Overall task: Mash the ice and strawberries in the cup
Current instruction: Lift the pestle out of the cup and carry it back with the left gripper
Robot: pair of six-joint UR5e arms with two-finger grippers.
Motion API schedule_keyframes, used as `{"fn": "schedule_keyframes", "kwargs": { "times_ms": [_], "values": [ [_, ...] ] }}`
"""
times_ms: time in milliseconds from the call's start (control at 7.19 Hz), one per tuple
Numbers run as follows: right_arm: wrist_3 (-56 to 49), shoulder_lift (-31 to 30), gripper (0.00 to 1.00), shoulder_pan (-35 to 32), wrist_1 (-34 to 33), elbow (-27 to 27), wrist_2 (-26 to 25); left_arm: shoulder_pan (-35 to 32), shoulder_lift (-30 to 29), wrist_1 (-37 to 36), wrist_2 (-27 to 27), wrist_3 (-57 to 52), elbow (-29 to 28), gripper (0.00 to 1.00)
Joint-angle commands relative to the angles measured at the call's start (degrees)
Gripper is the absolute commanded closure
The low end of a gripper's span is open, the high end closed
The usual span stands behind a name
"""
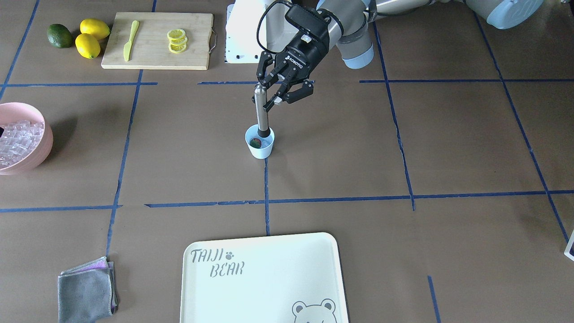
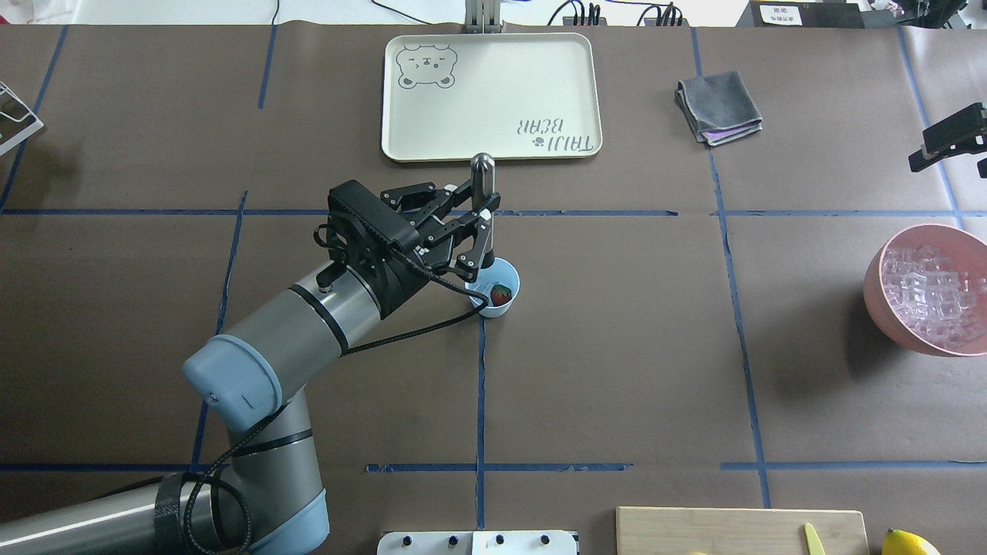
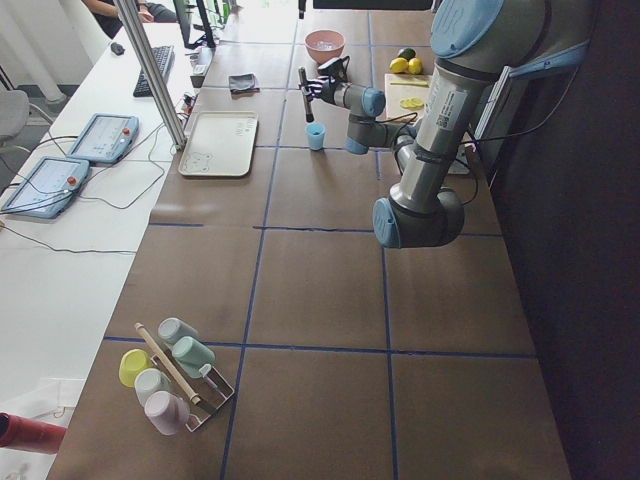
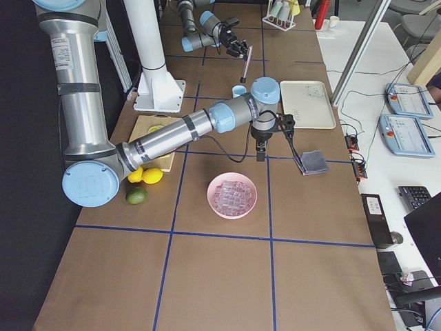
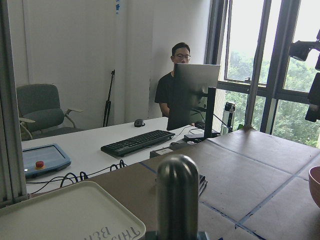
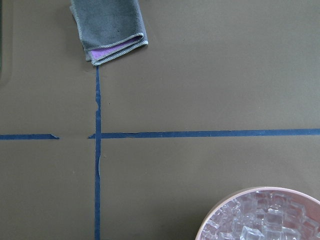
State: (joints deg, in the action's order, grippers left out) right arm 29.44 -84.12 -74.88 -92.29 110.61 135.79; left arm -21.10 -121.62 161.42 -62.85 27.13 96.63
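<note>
The light blue cup (image 1: 260,151) (image 2: 497,309) stands at the table's middle. A red strawberry (image 2: 501,294) (image 1: 256,143) lies inside it, and pale glassy ice beside it is hard to make out. A steel muddler (image 1: 261,112) (image 2: 483,173) (image 5: 177,195) stands nearly upright with its black tip just above the cup. My left gripper (image 1: 269,92) (image 2: 480,216) is shut on its upper shaft. More ice (image 2: 929,297) (image 6: 265,220) fills the pink bowl (image 2: 875,285) (image 1: 42,150). My right gripper (image 2: 964,150) hangs open and empty beyond that bowl.
A cream tray (image 2: 493,150) (image 1: 269,242) lies past the cup. There is a folded grey cloth (image 2: 719,108) (image 6: 107,27) near the right gripper. A cutting board (image 1: 157,40) carries lemon slices (image 1: 177,40) and a yellow knife (image 1: 130,40), with lemons (image 1: 92,38) and a green fruit (image 1: 59,36) beside it.
</note>
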Motion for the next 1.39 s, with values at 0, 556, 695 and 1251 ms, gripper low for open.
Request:
{"fn": "schedule_keyframes", "kwargs": {
  "times_ms": [0,556,695,1251],
  "values": [
    [0.0,0.0,0.0,0.0,0.0,-0.1,-0.1,-4.4,1.5,-5.1,-6.2,4.1,1.1,1.0],
    [0.0,-0.1,0.0,0.0,0.0,0.0,-0.1,-19.5,15.8,-11.7,-27.2,15.3,1.5,1.0],
    [0.0,-0.1,0.0,0.0,0.0,0.0,-0.1,-25.7,19.4,-15.5,-39.5,16.2,1.2,1.0],
    [0.0,-0.2,0.0,0.0,0.0,0.0,-0.1,-48.6,28.4,-38.2,-75.8,15.9,0.1,0.99]
  ]
}}
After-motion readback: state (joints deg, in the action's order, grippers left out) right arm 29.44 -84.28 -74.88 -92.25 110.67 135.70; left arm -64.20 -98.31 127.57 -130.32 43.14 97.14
